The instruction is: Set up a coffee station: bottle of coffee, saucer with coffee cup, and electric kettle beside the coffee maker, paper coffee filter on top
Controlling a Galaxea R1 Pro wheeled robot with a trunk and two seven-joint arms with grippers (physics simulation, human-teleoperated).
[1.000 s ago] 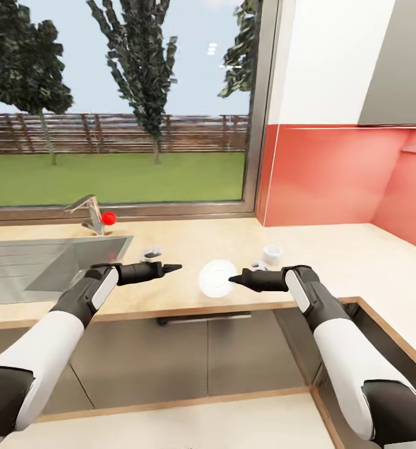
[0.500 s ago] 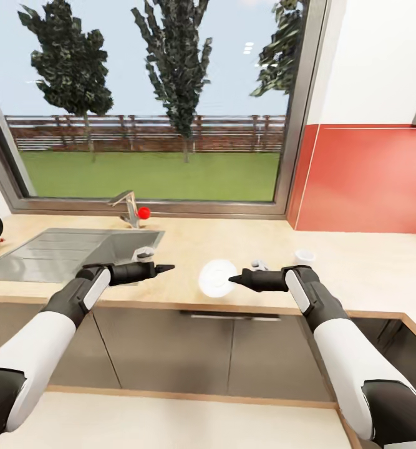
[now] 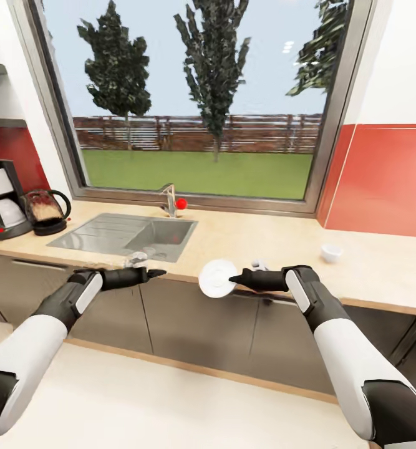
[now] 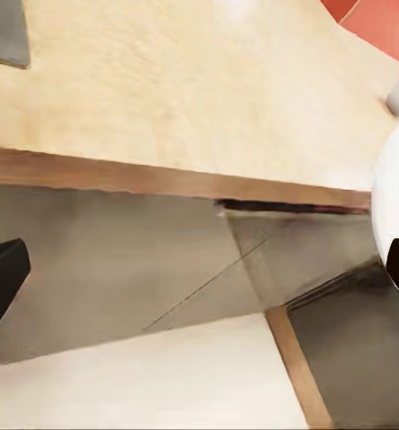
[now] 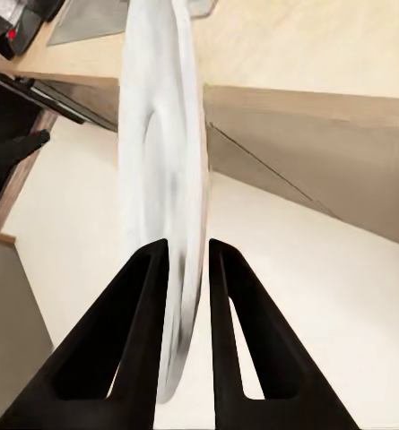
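Note:
My right gripper (image 3: 232, 280) is shut on the rim of the white saucer (image 3: 216, 278), holding it on edge in front of the counter's front edge. In the right wrist view the saucer (image 5: 163, 161) stands upright between the two black fingers (image 5: 141, 305). My left gripper (image 3: 159, 272) hangs open and empty left of the saucer; its fingertips (image 4: 2, 278) stand far apart in the left wrist view. The black coffee maker (image 3: 0, 198) and the electric kettle (image 3: 45, 211) stand at the counter's far left. A small white coffee cup (image 3: 331, 252) sits on the counter to the right.
A steel sink (image 3: 130, 234) with a faucet (image 3: 170, 201) lies between the kettle and the saucer. The wooden countertop (image 3: 264, 240) runs under a large window, with grey cabinet doors (image 3: 189, 318) below and pale floor in front. A red backsplash (image 3: 382, 181) covers the right wall.
The view has swung left and drawn back from the counter: coffee maker and kettle have come into sight, the cup has slid right. The right arm keeps its pose, the left has moved slightly away from the saucer, which is still held.

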